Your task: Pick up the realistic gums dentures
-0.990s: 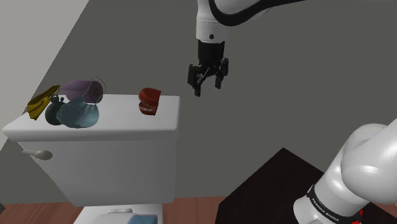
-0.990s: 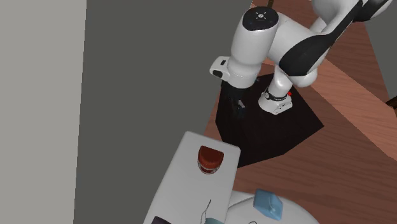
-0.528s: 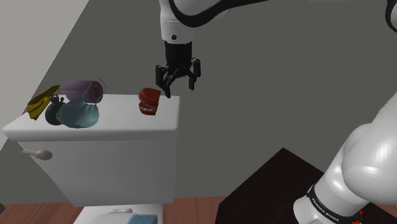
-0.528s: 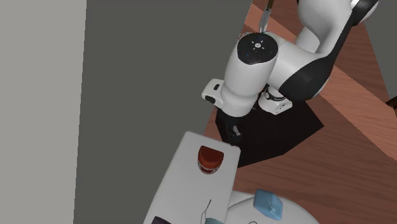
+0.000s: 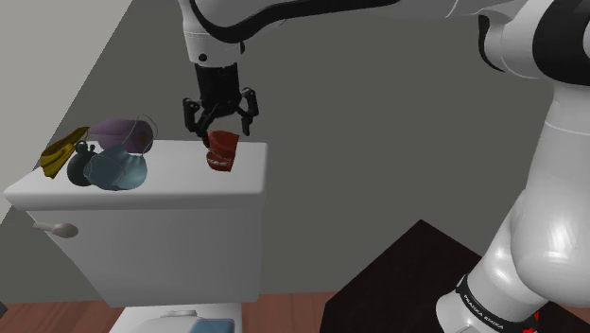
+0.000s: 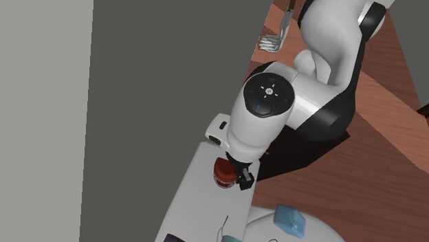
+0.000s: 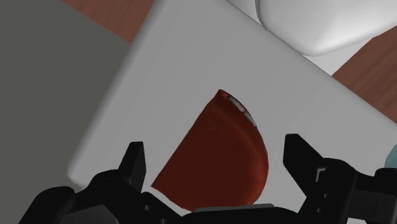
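Note:
The dentures are dark red gums with small white teeth. They sit on the white toilet tank lid near its right end in the shoulder view. My black gripper hangs just above them, pointing down, its fingers spread wide and empty. In the wrist view the red dentures lie straight under the gripper, between the two fingers, untouched. From the second exterior view the hand covers only a small part of the dentures, with the gripper over them.
At the lid's other end lie a purple pouch, a blue-grey bundle, a dark round object and a yellow item. A grey wall stands right behind the tank. A flush handle sticks out in front. The black stand is at lower right.
The arm has swung toward the shoulder view's left, carrying the gripper from beside the tank's right end to directly above the dentures. The fingers stayed open.

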